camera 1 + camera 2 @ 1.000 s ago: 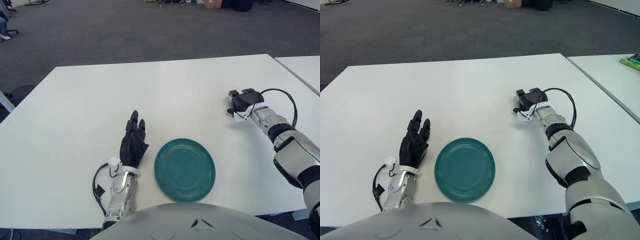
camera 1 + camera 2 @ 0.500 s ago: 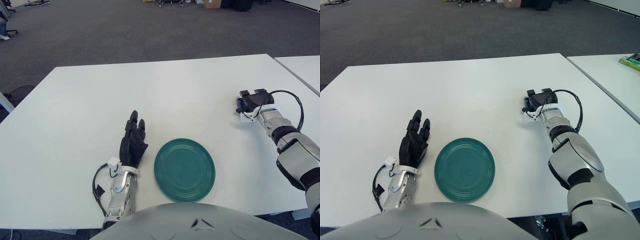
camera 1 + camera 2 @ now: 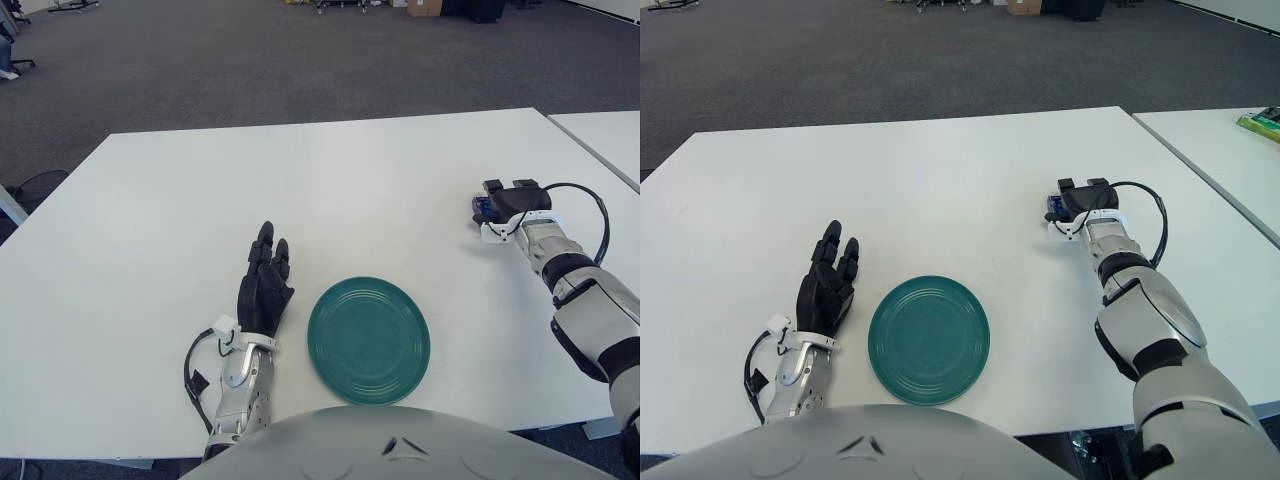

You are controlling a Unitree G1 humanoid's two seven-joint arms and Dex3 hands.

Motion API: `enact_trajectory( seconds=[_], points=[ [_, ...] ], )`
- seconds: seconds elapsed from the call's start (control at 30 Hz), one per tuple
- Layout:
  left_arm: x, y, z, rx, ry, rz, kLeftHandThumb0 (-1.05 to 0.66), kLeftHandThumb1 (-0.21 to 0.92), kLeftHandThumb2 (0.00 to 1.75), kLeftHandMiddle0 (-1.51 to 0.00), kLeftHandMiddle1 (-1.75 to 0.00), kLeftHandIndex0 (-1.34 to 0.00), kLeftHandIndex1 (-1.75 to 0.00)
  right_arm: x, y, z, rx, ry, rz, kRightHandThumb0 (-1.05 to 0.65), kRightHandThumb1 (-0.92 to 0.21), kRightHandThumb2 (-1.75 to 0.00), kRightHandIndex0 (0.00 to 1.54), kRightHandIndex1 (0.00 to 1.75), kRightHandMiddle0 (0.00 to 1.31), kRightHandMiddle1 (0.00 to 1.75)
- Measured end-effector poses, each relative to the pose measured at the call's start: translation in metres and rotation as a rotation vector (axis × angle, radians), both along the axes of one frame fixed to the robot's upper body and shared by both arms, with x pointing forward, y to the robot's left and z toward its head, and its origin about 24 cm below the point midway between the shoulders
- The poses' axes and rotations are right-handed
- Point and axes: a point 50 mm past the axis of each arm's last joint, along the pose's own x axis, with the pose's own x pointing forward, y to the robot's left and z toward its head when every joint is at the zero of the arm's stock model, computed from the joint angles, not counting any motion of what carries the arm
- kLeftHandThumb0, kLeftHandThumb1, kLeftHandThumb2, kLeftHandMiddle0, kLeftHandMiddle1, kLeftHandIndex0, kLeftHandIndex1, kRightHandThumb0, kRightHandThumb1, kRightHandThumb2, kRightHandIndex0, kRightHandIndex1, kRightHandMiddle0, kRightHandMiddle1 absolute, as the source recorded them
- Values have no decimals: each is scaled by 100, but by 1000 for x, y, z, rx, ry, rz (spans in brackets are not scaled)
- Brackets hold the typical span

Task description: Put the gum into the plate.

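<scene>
right eye view: right hand (image 3: 1078, 198) covers gum (image 3: 1053, 206), grip unclear.

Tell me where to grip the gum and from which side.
Only a small blue edge of the gum shows, at the left side of the right hand, which covers the rest. It seems to lie low on the table, so likely pinch its side edges from above. Its shape is too hidden to say more. The left hand shows left of the plate.
</scene>
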Motion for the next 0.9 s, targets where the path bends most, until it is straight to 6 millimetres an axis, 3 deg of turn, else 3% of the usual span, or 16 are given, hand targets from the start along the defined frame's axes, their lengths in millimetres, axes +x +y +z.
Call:
enact_trajectory(
  seconds=[0.5, 0.9],
  points=[
    [-3, 1, 0, -3, 9, 2, -105, 92, 99, 0, 0, 0, -22, 0, 2, -1, 79, -28, -45, -95, -92, -104, 25, 0, 0, 42],
    [-6, 1, 1, -10, 16, 5, -105, 92, 99, -1, 0, 0, -28, -8, 2, -2, 174, -49, 19, -102, -92, -107, 11, 0, 0, 26]
  ],
)
